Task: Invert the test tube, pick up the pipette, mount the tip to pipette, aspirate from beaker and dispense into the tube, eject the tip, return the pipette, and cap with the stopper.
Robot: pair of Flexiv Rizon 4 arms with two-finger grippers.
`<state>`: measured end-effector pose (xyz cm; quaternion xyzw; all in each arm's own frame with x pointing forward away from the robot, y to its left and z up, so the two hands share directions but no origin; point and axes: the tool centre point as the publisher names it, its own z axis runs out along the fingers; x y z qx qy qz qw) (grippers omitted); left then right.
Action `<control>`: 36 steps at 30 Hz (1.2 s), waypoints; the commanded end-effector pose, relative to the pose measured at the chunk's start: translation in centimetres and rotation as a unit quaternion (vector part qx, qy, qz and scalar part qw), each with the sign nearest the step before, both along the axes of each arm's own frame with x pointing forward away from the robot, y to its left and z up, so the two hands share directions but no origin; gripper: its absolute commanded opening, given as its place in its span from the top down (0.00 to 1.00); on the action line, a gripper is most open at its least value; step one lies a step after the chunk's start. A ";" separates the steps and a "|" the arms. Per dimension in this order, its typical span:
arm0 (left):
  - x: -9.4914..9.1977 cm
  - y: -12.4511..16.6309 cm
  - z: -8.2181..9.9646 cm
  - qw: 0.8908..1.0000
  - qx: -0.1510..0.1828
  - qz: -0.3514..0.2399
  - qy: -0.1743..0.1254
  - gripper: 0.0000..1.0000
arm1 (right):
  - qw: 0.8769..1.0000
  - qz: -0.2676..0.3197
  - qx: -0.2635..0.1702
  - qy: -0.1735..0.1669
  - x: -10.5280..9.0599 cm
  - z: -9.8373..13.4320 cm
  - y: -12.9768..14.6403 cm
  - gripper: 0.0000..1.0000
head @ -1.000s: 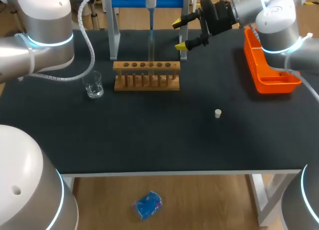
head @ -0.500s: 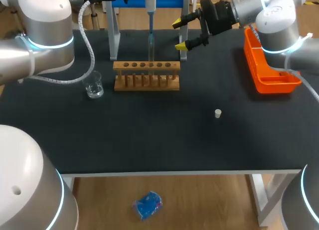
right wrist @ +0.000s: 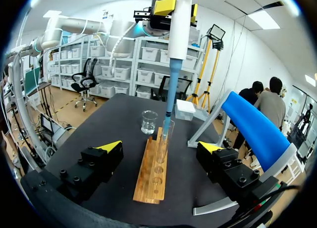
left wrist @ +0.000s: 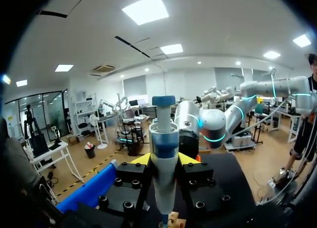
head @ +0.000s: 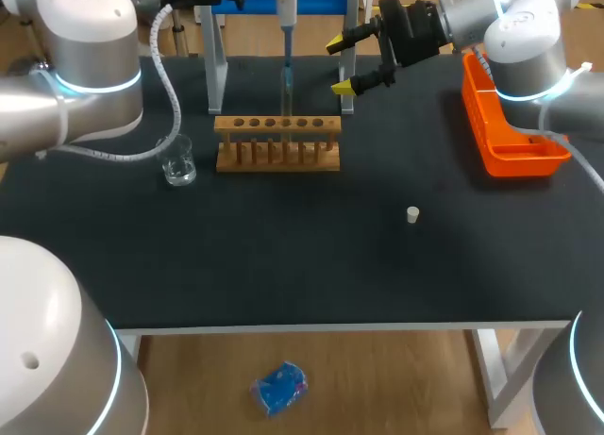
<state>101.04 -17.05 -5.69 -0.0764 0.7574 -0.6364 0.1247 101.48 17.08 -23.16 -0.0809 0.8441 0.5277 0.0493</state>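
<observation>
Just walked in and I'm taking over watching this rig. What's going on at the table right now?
The left gripper is shut on the pipette, holding it upright over the wooden rack with its blue tip down in the test tube. The right gripper hangs open behind the rack, holding nothing. The beaker stands beside the rack, and the white stopper lies alone on the table, not yet on the tube.

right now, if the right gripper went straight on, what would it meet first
Probably the test tube standing in the rack, with the pipette at its mouth. The right gripper, open, points along the rack, which looks to lie below that line.
</observation>
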 end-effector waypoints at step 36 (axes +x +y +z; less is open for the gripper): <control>-0.1 0.0 -1.2 1.000 0.003 0.004 -0.003 1.00 | 1.000 0.001 -0.001 0.000 0.1 0.0 -0.1 0.00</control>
